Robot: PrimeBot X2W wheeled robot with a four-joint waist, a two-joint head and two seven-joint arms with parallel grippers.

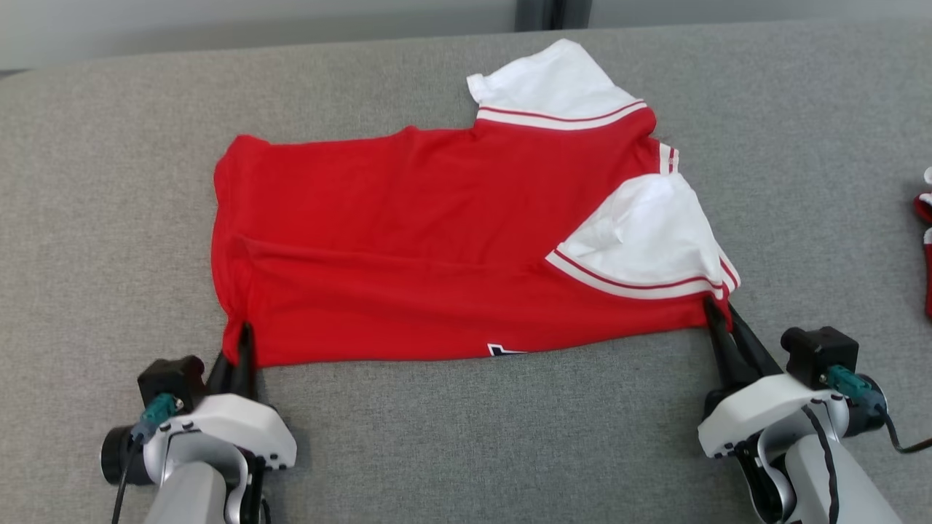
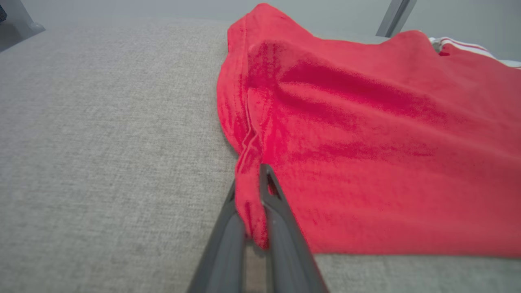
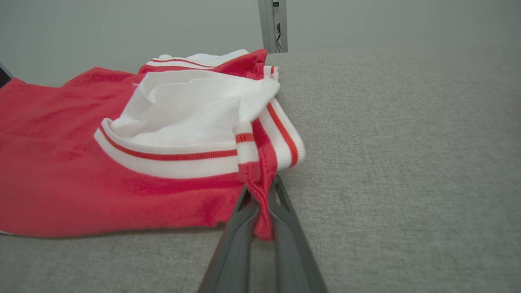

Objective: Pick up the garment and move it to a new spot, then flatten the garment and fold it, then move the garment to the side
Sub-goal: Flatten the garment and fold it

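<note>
**Both grippers pinch the shirt's near corners**

Head view: The shirt [image 1: 437,240] lies spread across the middle of the grey cloth surface [image 1: 466,451]. Its red body runs from centre left to centre right. One white sleeve [image 1: 561,80] points toward the top of the frame, and the other is folded onto the red at the right. At lower left, the left gripper [image 1: 244,335] has its fingers drawn together on the shirt's lower left corner. At lower right, the right gripper [image 1: 719,309] is clamped on the lower right corner, just below the striped sleeve band. A small dark and white mark [image 1: 506,351] peeks out at the shirt's bottom edge. A second red and white bundle [image 1: 926,247] sits at the right edge of the frame, well apart from the shirt.

Left wrist view: The two dark fingers rise from bottom centre and meet on a bunch of red cloth at the hemmed corner. The shirt covers the right of the frame, and bare grey surface covers the left.

Right wrist view: The fingers rise from bottom centre and grip a fold of red cloth just under the striped band. The white sleeve lies above them, left of centre, and the red body stretches to the left edge. Bare grey surface lies to the right, and a grey post [image 3: 272,24] stands at top centre.
</note>
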